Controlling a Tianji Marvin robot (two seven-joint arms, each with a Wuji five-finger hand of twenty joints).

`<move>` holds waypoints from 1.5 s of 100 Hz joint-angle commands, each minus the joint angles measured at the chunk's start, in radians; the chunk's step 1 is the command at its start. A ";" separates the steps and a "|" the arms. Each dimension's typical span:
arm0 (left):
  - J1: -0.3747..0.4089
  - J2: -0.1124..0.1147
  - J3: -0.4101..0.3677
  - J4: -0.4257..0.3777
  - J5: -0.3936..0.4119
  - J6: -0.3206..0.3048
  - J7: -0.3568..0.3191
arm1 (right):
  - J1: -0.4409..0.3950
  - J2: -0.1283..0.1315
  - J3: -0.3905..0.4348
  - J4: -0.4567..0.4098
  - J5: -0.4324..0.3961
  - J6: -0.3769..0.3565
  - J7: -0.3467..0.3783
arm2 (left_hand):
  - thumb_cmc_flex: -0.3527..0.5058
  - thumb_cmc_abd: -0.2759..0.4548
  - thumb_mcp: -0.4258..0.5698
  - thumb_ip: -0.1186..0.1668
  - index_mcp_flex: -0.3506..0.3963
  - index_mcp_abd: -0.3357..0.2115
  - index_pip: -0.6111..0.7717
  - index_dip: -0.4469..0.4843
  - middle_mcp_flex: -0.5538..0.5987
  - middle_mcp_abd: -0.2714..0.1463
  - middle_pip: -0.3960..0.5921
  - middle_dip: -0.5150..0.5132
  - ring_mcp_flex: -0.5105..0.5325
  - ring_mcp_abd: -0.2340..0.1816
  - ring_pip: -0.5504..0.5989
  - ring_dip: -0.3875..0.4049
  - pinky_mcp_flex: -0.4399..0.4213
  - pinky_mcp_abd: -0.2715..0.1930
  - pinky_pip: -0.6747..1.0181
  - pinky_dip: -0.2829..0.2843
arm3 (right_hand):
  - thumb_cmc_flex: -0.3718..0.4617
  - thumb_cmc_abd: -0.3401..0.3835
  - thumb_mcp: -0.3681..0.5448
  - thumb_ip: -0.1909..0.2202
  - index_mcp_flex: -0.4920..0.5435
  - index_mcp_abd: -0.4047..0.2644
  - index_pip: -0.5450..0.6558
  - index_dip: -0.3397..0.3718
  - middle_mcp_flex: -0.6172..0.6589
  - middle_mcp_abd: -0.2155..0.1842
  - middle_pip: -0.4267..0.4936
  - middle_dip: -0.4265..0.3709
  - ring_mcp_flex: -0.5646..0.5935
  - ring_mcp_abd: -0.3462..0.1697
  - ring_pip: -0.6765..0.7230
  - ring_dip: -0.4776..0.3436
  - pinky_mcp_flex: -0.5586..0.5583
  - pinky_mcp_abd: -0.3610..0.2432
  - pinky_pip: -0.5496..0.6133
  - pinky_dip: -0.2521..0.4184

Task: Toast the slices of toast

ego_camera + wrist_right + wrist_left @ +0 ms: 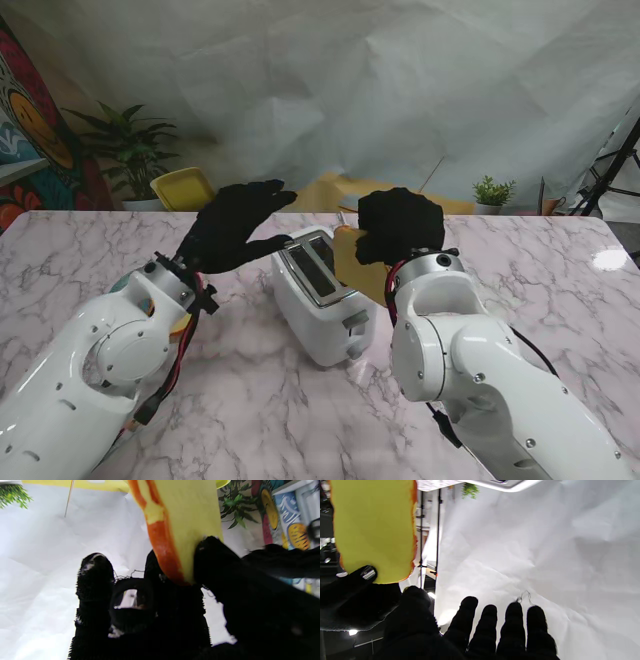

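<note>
A white two-slot toaster [318, 305] stands in the middle of the marble table [560, 270], and I see nothing in its slots. My right hand [400, 226] is shut on a yellow toast slice [358, 272] with an orange crust, holding it on edge just right of the slots. In the right wrist view the toast slice [185, 512] is pinched between thumb and fingers [160, 565]. My left hand [232, 228] hovers left of the toaster, open, fingers stretched toward its far end. In the left wrist view the fingers [490, 625] are spread and hold nothing, with the toast slice [372, 530] beside them.
A yellow chair back [183, 187] and a leafy plant [135, 145] stand beyond the table's far left edge. A small potted plant [492, 192] and a dark tripod [615, 165] stand at the far right. A white sheet hangs behind.
</note>
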 commanded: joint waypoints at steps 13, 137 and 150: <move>0.132 0.028 -0.107 -0.082 0.017 0.004 -0.070 | 0.067 -0.016 -0.053 0.045 0.087 0.101 -0.050 | -0.074 0.109 -0.034 0.017 -0.133 0.070 -0.087 -0.025 -0.175 0.057 -0.104 -0.055 -0.177 0.029 -0.073 -0.133 -0.065 -0.035 -0.219 -0.177 | 0.046 -0.024 0.122 0.006 0.075 -0.009 0.108 -0.008 0.094 0.117 0.074 -0.003 0.003 -0.069 0.068 0.004 0.017 -0.024 0.033 -0.006; 0.060 0.110 -0.255 -0.150 -0.320 -0.094 -0.593 | 0.168 -0.168 -0.074 0.342 0.476 0.219 -0.492 | -0.106 0.101 -0.034 0.014 -0.112 0.027 -0.089 -0.073 -0.078 -0.004 -0.112 -0.115 -0.134 -0.044 -0.063 -0.249 0.040 -0.127 -0.434 -0.241 | 0.045 -0.066 0.160 -0.006 0.095 0.000 0.112 -0.022 0.106 0.131 0.086 -0.022 0.001 -0.050 0.087 -0.003 0.016 -0.016 0.057 -0.013; 0.091 0.116 -0.301 -0.161 -0.329 -0.099 -0.622 | 0.171 -0.175 -0.074 0.343 0.492 0.222 -0.500 | -0.107 0.097 -0.035 0.013 -0.112 0.026 -0.089 -0.073 -0.077 -0.004 -0.113 -0.115 -0.133 -0.043 -0.064 -0.250 0.039 -0.126 -0.436 -0.240 | 0.046 -0.068 0.160 -0.006 0.095 0.001 0.111 -0.023 0.106 0.132 0.086 -0.023 0.001 -0.050 0.088 -0.004 0.016 -0.013 0.058 -0.014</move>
